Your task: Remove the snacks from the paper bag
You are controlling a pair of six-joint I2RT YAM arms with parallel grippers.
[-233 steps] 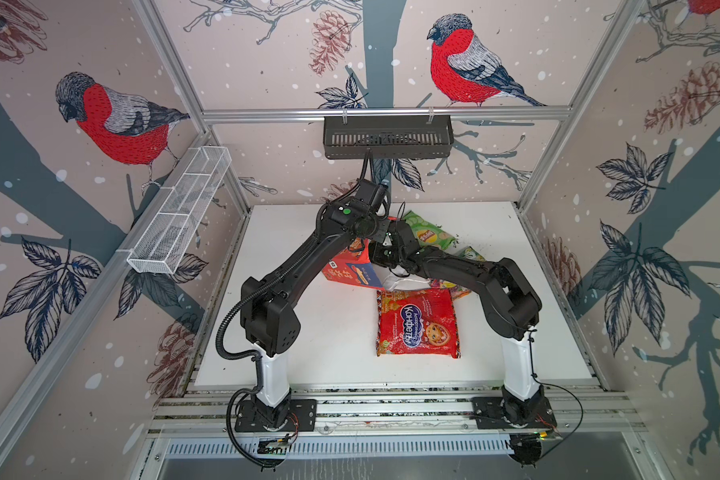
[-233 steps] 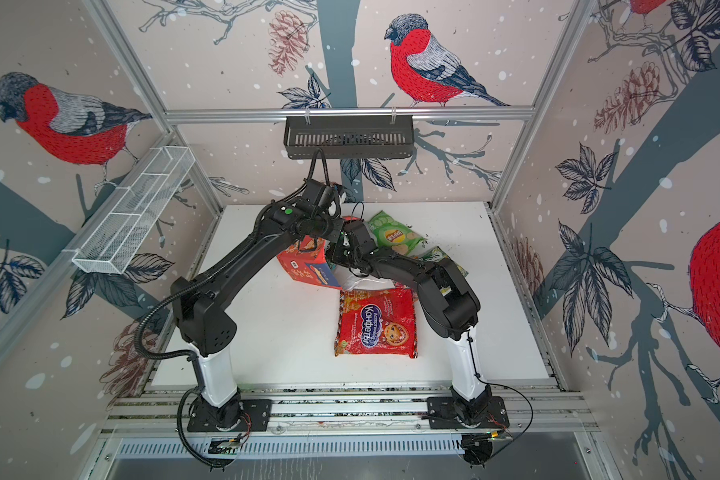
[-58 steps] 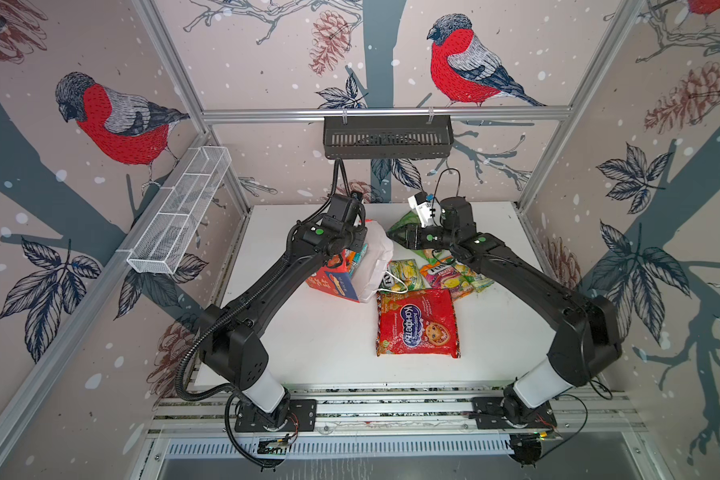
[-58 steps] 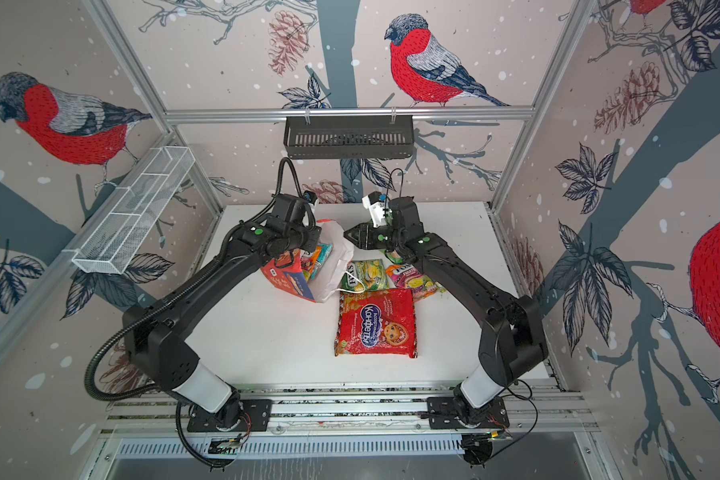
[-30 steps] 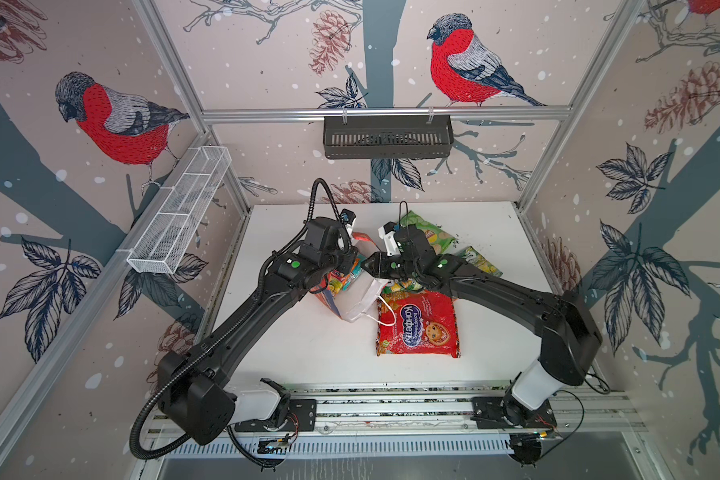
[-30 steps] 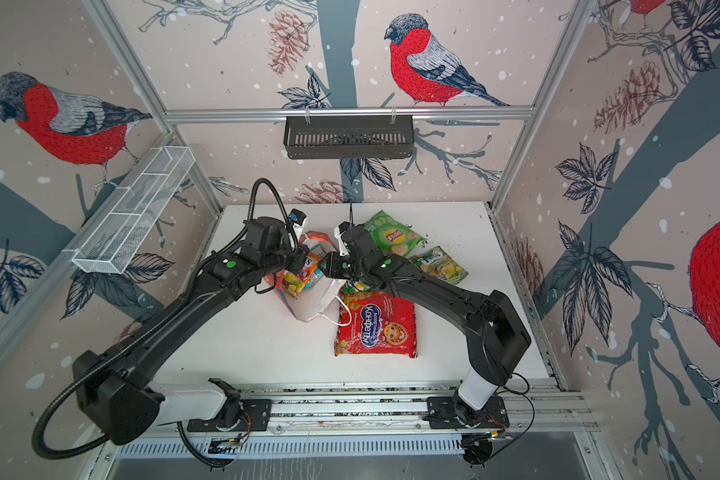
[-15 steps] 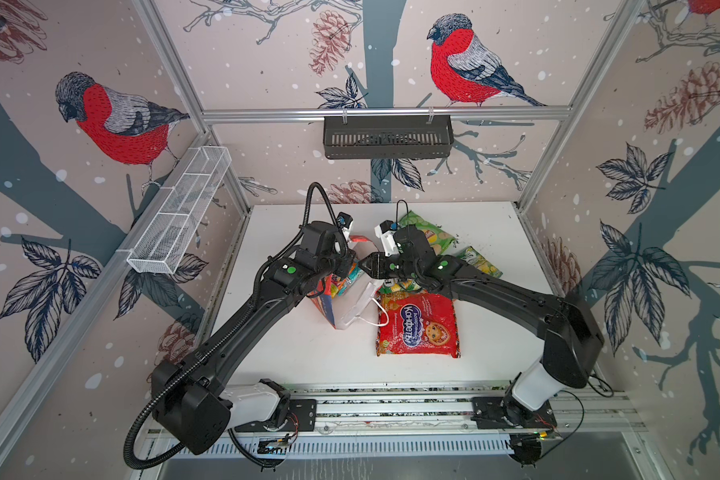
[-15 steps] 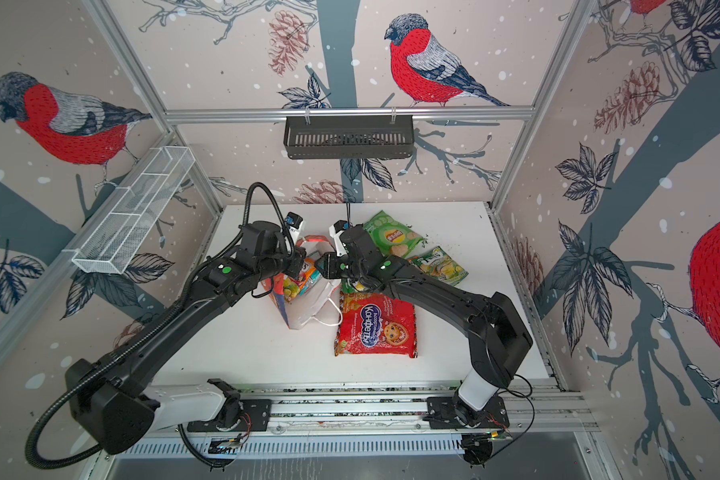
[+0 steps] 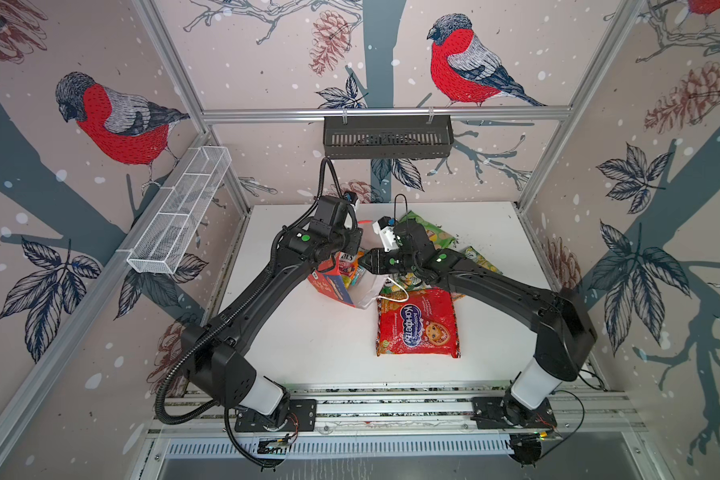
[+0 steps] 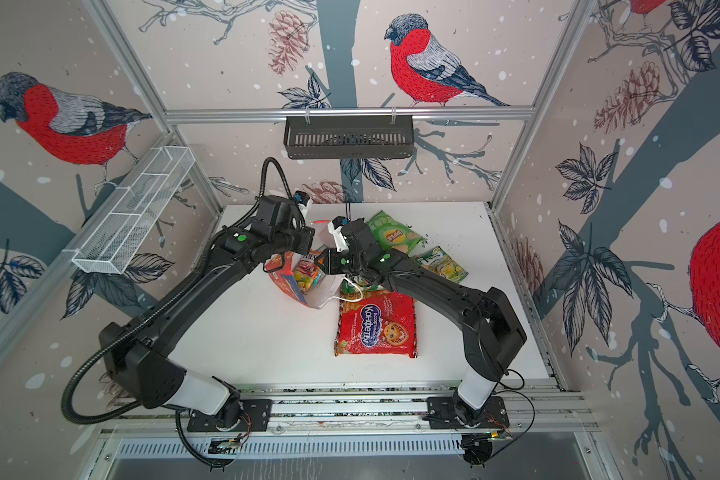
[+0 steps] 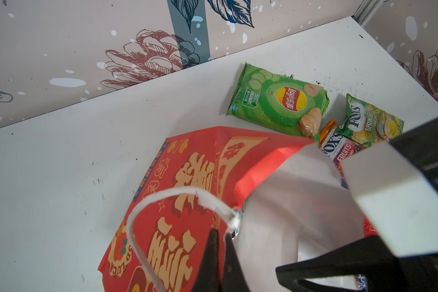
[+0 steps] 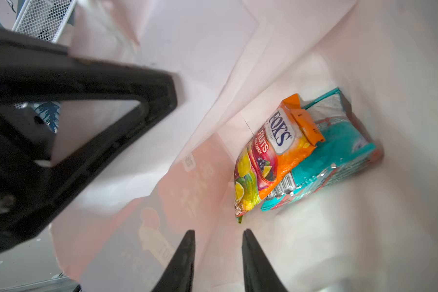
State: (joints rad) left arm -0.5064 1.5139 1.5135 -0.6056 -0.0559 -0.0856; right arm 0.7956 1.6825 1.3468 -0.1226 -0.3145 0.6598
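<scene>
My left fingers (image 11: 219,250) are clenched on the rim of the red paper bag (image 11: 187,189). My right fingers (image 9: 366,264) are parted, gripping nothing, inside the bag's mouth. Ahead of them, at the bottom, an orange Fox's candy pack (image 12: 268,161) lies on a teal packet (image 12: 339,151). Outside, near my right fingers, a green Lay's chip bag (image 11: 278,101) and a large red packet (image 9: 416,324) lie on the tabletop (image 9: 308,340)

The black left arm (image 9: 246,299) and right arm (image 9: 495,282) have white bases. A green dot (image 9: 305,238) sits behind the left claw (image 11: 219,235).
</scene>
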